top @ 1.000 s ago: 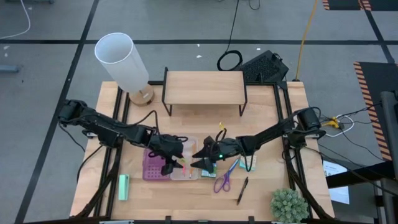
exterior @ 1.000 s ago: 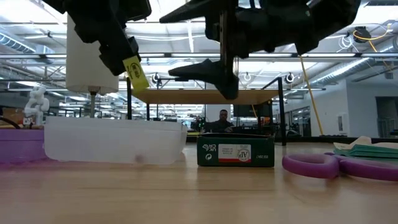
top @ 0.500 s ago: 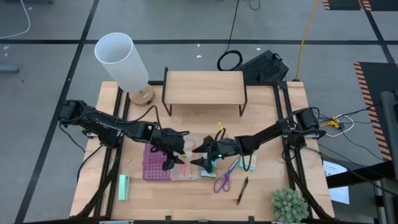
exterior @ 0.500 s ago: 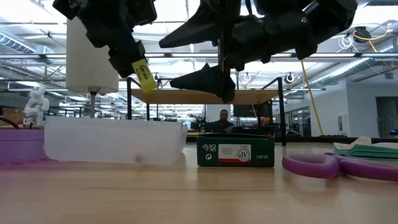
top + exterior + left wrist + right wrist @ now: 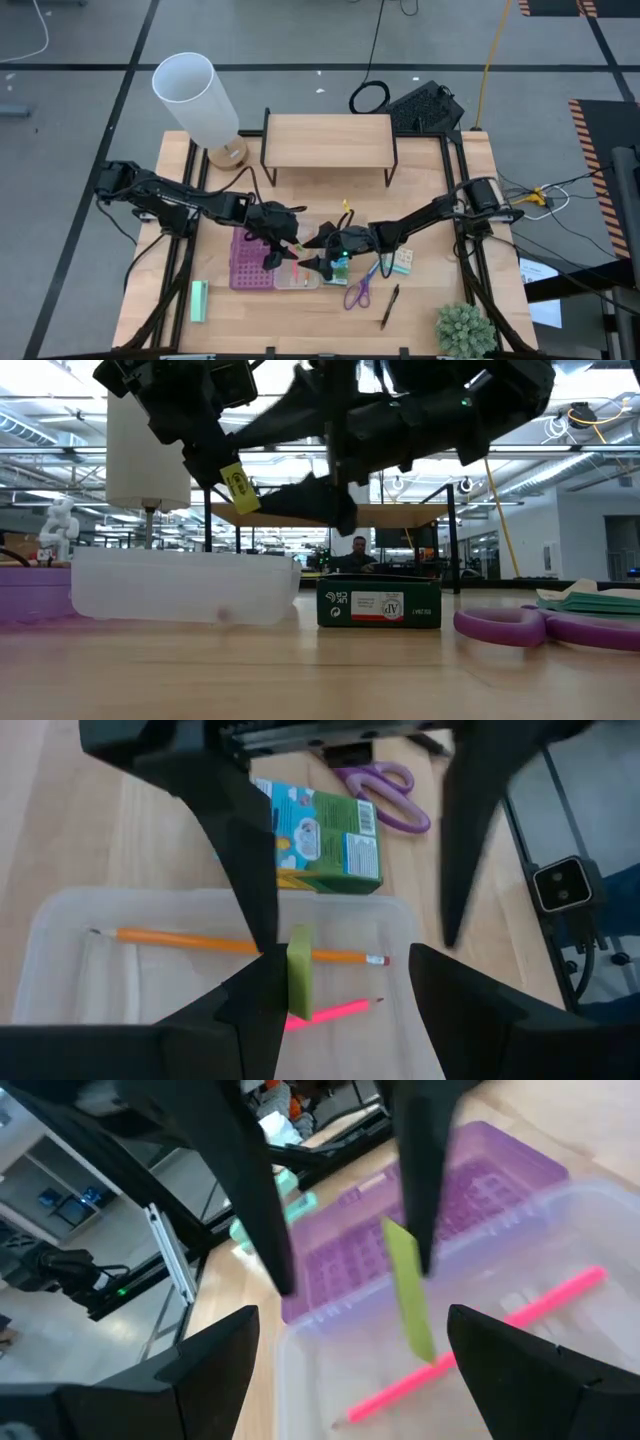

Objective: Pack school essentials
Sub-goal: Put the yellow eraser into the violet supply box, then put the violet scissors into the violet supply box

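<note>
- Left gripper (image 5: 277, 252) – its fingers stand part open, with a small yellow-green rectangular eraser-like piece (image 5: 299, 972) clinging to one of them in the air above the clear plastic half of the case (image 5: 60, 920).
- Right gripper (image 5: 322, 255) hangs just beside it over the same clear half, fingers spread wide with nothing between them.
- In the clear half lie an orange pencil (image 5: 230, 944) and a pink pencil (image 5: 335, 1012).
- The purple studded half of the case (image 5: 247, 265) adjoins the clear half.
- On the light wooden table (image 5: 420, 310): a green-blue packet (image 5: 325, 835) just beside the clear half, purple-handled scissors (image 5: 358, 291), a black pen (image 5: 389, 306) – and a mint-green rectangular block (image 5: 198, 300) well apart.
- A white cylindrical lamp (image 5: 195, 95) and a wooden riser shelf (image 5: 328, 140) stand at the back.
</note>
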Controlling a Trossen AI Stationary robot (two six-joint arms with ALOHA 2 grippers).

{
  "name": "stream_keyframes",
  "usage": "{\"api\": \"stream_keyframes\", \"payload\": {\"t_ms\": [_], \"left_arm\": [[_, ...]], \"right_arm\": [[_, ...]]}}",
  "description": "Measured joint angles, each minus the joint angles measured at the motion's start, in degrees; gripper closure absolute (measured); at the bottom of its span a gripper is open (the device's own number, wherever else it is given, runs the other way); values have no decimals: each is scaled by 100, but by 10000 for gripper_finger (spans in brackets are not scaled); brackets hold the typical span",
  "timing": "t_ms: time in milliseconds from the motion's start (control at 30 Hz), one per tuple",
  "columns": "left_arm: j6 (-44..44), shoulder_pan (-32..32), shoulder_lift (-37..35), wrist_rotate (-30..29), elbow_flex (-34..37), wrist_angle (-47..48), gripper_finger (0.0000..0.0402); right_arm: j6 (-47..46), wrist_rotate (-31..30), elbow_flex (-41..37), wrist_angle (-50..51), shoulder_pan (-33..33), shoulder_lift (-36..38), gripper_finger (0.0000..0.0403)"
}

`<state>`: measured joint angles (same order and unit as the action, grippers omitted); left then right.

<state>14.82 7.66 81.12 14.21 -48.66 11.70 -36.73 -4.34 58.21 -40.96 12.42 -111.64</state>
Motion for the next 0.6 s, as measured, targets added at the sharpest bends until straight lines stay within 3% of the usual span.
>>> {"api": "stream_keyframes", "payload": {"t_ms": [200, 333, 600], "left_arm": [[25, 2, 0, -13, 0, 98, 195], [-84, -2, 0, -362, 30, 169, 195], [-72, -37, 0, -419, 452, 3, 195]], "right_arm": [[-24, 261, 162, 6, -48, -135, 88], [-180, 308, 162, 101, -5, -135, 88], [-539, 317, 162, 150, 124, -135, 88]]}}
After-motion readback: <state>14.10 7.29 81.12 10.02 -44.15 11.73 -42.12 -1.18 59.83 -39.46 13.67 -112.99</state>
